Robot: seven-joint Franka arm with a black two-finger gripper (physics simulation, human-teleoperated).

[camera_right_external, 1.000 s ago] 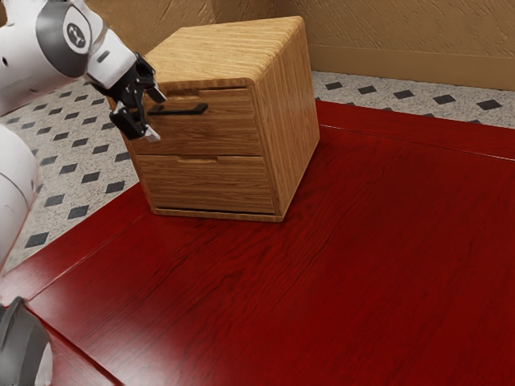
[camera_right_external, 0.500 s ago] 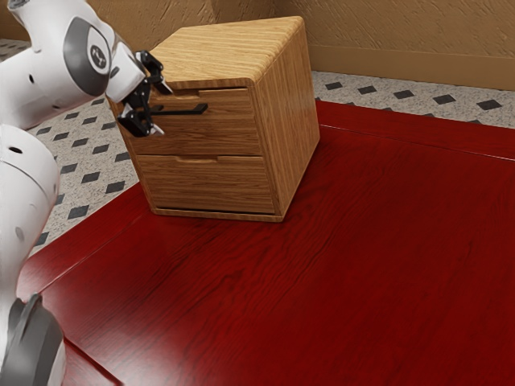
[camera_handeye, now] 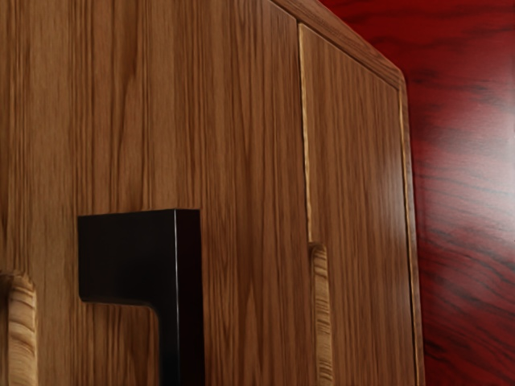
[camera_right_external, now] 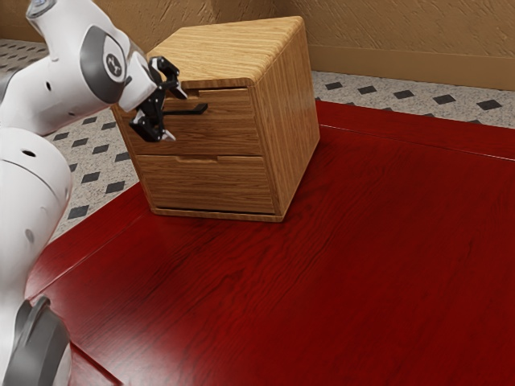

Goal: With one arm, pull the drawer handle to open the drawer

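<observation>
Gripper (camera_right_external: 167,110) was spread, 1 finger above and 1 below the handle (camera_right_external: 191,108), not yet clenched on it. Over the last second it had advanced toward the exterior view's right, from just off the handle's end to a position straddling that end. The hand had also tilted as the arm came in over the floor side.

In the wrist view the handle (camera_handeye: 161,265) stood close ahead of the hand, black against the wood grain.

The top drawer (camera_right_external: 229,121) was shut, its front flush with the cabinet (camera_right_external: 233,48), as it had been 1 second before. The lower drawer (camera_right_external: 209,185) was likewise shut. The cabinet sat at the far corner of the table (camera_right_external: 338,281).

Assessment: approach complete, grasp outstanding. Closing on the handle appeared to be the next requirement, then the pull. No opening had been achieved.
</observation>
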